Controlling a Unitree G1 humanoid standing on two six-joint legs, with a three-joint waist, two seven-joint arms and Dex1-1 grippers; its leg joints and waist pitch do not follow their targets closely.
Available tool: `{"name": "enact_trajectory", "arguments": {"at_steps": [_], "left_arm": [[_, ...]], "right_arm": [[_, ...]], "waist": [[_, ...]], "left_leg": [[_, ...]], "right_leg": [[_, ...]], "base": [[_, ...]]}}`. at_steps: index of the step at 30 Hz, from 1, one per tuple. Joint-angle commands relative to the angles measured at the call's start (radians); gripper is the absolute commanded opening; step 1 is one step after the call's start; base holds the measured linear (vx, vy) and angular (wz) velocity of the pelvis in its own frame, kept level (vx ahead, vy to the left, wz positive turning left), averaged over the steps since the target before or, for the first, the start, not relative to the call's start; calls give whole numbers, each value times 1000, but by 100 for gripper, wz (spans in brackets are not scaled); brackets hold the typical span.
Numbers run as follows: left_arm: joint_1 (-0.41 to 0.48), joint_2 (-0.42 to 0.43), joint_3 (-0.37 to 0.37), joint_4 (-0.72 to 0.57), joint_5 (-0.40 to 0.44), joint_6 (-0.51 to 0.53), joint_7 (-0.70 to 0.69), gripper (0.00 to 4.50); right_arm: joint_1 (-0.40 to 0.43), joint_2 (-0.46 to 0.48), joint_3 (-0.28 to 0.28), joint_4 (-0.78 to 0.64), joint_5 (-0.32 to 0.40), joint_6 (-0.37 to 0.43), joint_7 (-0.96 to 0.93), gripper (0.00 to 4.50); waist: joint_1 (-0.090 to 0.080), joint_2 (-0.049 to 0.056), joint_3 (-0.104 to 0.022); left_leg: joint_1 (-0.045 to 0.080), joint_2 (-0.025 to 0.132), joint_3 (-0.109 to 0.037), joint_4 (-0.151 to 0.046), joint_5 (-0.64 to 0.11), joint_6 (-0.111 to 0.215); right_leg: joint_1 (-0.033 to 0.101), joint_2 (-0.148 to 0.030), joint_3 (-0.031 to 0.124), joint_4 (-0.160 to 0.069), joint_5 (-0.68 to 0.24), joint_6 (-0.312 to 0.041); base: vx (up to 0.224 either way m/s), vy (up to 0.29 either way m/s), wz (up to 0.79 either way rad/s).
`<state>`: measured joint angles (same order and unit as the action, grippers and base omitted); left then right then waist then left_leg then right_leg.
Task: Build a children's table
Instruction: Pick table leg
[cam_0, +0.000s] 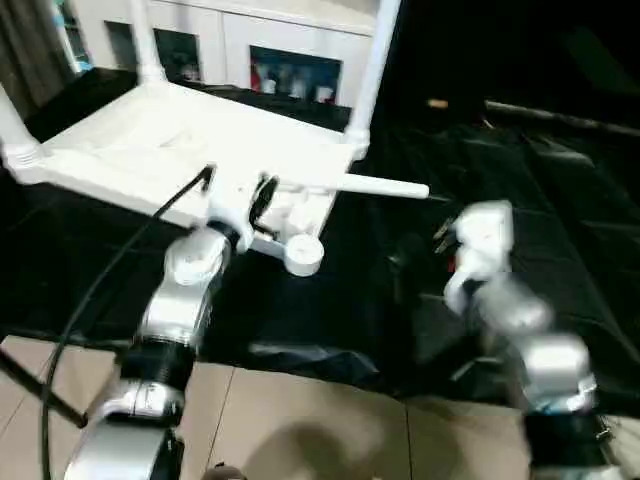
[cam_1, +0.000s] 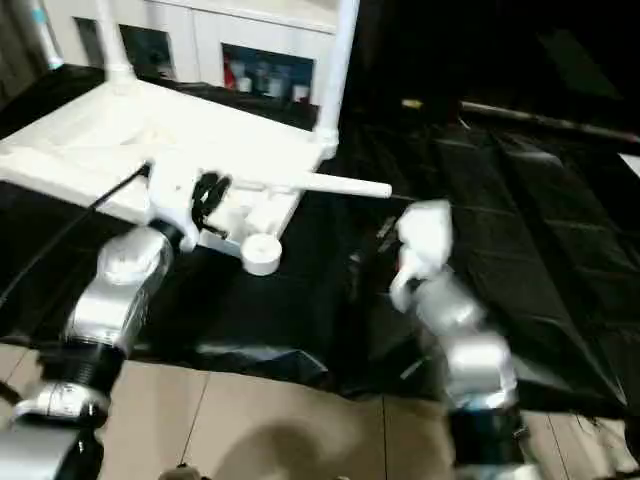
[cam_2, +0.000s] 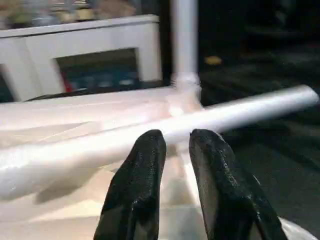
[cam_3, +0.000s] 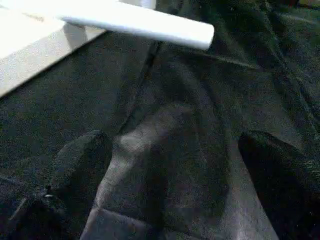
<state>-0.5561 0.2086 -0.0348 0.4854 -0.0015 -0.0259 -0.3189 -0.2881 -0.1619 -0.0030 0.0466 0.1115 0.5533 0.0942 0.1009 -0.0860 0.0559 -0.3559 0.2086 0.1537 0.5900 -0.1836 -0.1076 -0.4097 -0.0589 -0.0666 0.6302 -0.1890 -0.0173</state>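
The upturned tabletop (cam_0: 180, 140) lies on black sheeting (cam_0: 520, 200). Left hand (cam_2: 175, 145), fingers slightly parted, reaches to the loose leg (cam_0: 370, 185) across its near corner. Right hand (cam_3: 170, 150) hovers wide open above the sheeting.

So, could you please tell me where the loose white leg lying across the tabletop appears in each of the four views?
Left eye view: loose leg at centre, tip pointing right.
Right eye view: left of centre.
Left wrist view: a diagonal bar beyond the left gripper.
Right wrist view: its tip along the top.
Shared landmark: the tabletop beneath it.
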Motion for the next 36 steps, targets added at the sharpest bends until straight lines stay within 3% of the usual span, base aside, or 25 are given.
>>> {"name": "enact_trajectory", "arguments": {"at_steps": [1, 2, 3, 4, 7, 8, 9, 10, 11, 12, 13, 14, 15, 19, 21, 22, 23, 25, 26, 27, 28, 29, 30, 34, 36], "left_arm": [[-41, 14, -24, 7, 33, -25, -24, 155], [-49, 20, -25, 10, 41, -23, -25, 158], [-73, 34, -19, 29, 48, -21, -25, 165], [-88, 46, -15, 42, 54, -19, -25, 175], [-84, 47, -6, 22, 53, 18, -20, 196], [-81, 47, -6, 5, 42, 35, -19, 199], [-80, 46, -7, -2, 36, 42, -20, 208], [-87, 46, -13, 4, 35, 29, -26, 230], [-87, 46, -13, 4, 35, 29, -26, 230], [-105, 50, -30, 31, 51, 10, -37, 235], [-105, 50, -30, 31, 51, 10, -37, 237], [-179, 69, -96, 143, 119, -38, -86, 241], [-207, 77, -122, 187, 145, -49, -106, 251], [-313, 76, -166, 347, 188, -100, -168, 277], [-386, 70, -193, 451, 214, -137, -217, 303], [-417, 69, -209, 491, 228, -164, -242, 303], [-469, 65, -233, 566, 242, -189, -294, 319], [-501, 60, -245, 612, 246, -207, -352, 324], [-521, 61, -263, 642, 270, -217, -360, 348], [-534, 62, -275, 662, 288, -223, -364, 348], [-549, 59, -279, 687, 300, -222, -359, 359], [-562, 56, -281, 707, 308, -221, -350, 364], [-578, 54, -289, 728, 327, -220, -304, 370], [-632, 40, -301, 793, 366, -201, -144, 402], [-661, 11, -182, 814, 255, -133, -68, 402]], "right_arm": [[-22, -12, -5, 1, -16, -44, -1, 450], [-27, -14, -1, 6, -24, -61, -4, 450], [-30, -15, -6, 6, -25, -82, -7, 450], [-29, -14, -16, 4, -20, -91, -10, 450], [-22, -11, -30, 4, -23, -96, -26, 450], [-14, -9, -44, 0, -17, -94, -29, 450], [-8, -10, -51, -3, -17, -91, -32, 450], [-2, -14, -59, -5, -9, -89, -24, 450], [-2, -14, -59, -5, -9, -89, -24, 450], [2, -22, -63, -3, -10, -91, -19, 450], [2, -22, -63, -3, -10, -91, -19, 450], [2, -37, -58, -3, 0, -91, 12, 450], [2, -41, -55, -5, 4, -90, 24, 450], [-3, -55, -51, -12, -3, -87, 30, 450], [6, -68, -57, -29, -5, -79, 36, 450], [14, -75, -62, -43, -4, -72, 39, 450], [42, -91, -72, -87, -2, -54, 48, 450], [71, -108, -80, -131, -2, -34, 54, 450], [90, -117, -89, -160, 1, -19, 57, 450], [104, -123, -96, -182, 3, -9, 59, 450], [120, -130, -105, -206, 6, 4, 58, 450], [132, -135, -113, -226, 9, 15, 57, 450], [149, -141, -121, -252, 9, 28, 55, 450], [194, -151, -147, -350, 19, 86, 48, 450], [217, -138, -147, -417, 24, 112, 37, 450]], "waist": [[-4, 31, -64], [-6, 29, -63], [-5, 45, -65], [-12, 37, -62], [-12, 38, -64], [-13, 27, -64], [-10, 32, -66], [-15, 10, -66], [-10, 20, -66], [-13, 12, -65], [-11, 17, -64], [-13, 13, -65], [-7, 19, -65], [-10, 17, -64], [-8, 32, -65], [-9, 26, -68], [-7, 66, -69], [-6, 48, -74], [-6, 70, -74], [-10, 61, -74], [-9, 74, -76], [-14, 64, -75], [-13, 85, -75], [-23, 89, -72], [-27, 94, -70]], "left_leg": [[5, 13, 3, -71, -215, -35], [4, 12, 2, -71, -220, -37], [6, 10, 0, -71, -223, -44], [8, 9, 2, -70, -237, -42], [2, 9, 2, -68, -192, -37], [1, 10, 5, -67, -184, -33], [2, 9, 4, -65, -172, -31], [-2, 9, 9, -64, -152, -19], [-2, 8, 6, -65, -145, -18], [-1, 10, 9, -64, -141, -11], [-2, 9, 8, -65, -141, -10], [0, 11, 9, -65, -142, -8], [9, 5, 10, -65, -153, 1], [1, 10, 6, -67, -125, -14], [3, 3, 8, -64, -129, -12], [4, 6, 8, -64, -130, -14], [6, 6, 4, -63, -123, -21], [3, 3, 5, -59, -80, -5], [2, 2, 3, -57, -63, -1], [-2, 0, 5, -55, -55, 13], [1, 1, 4, -53, -56, 14], [-3, -1, 6, -53, -60, 24], [-2, -2, 6, -51, -66, 25], [-7, -8, 8, -47, -92, 38], [-7, -9, 11, -45, -100, 41]], "right_leg": [[53, -66, 50, -91, -221, -81], [55, -66, 50, -90, -224, -80], [56, -66, 50, -86, -222, -84], [54, -64, 50, -91, -229, -84], [61, -65, 51, -82, -182, -106], [61, -64, 51, -81, -174, -108], [62, -65, 52, -77, -163, -115], [63, -63, 51, -79, -146, -118], [65, -65, 51, -74, -152, -120], [61, -66, 52, -79, -155, -116], [62, -66, 51, -78, -167, -113], [59, -66, 51, -80, -172, -108], [53, -62, 51, -89, -208, -76], [61, -70, 53, -80, -150, -100], [62, -68, 54, -85, -147, -106], [64, -69, 54, -83, -135, -110], [65, -69, 56, -77, -94, -124], [80, -64, 56, -70, 15, -149], [79, -64, 57, -67, 50, -163], [84, -61, 56, -70, 78, -171], [83, -63, 56, -67, 83, -179], [88, -62, 55, -69, 77, -189], [86, -63, 55, -70, 64, -193], [89, -57, 51, -88, -59, -172], [84, -56, 49, -97, -136, -159]], "base": [[0, 0, 0], [0, 0, 0], [0, 0, 0], [0, 0, 0], [0, 0, 0], [0, 0, 0], [0, 0, 0], [0, 0, 0], [0, 0, 0], [0, 0, 0], [0, 0, 0], [0, 0, 0], [0, 0, 0], [0, 0, 0], [0, 0, 0], [0, 0, 0], [0, 0, 0], [0, 0, 0], [0, 0, 0], [0, 0, 0], [0, 0, 0], [0, 0, 0], [0, 0, 0], [0, 0, 0], [0, 0, 0]]}}
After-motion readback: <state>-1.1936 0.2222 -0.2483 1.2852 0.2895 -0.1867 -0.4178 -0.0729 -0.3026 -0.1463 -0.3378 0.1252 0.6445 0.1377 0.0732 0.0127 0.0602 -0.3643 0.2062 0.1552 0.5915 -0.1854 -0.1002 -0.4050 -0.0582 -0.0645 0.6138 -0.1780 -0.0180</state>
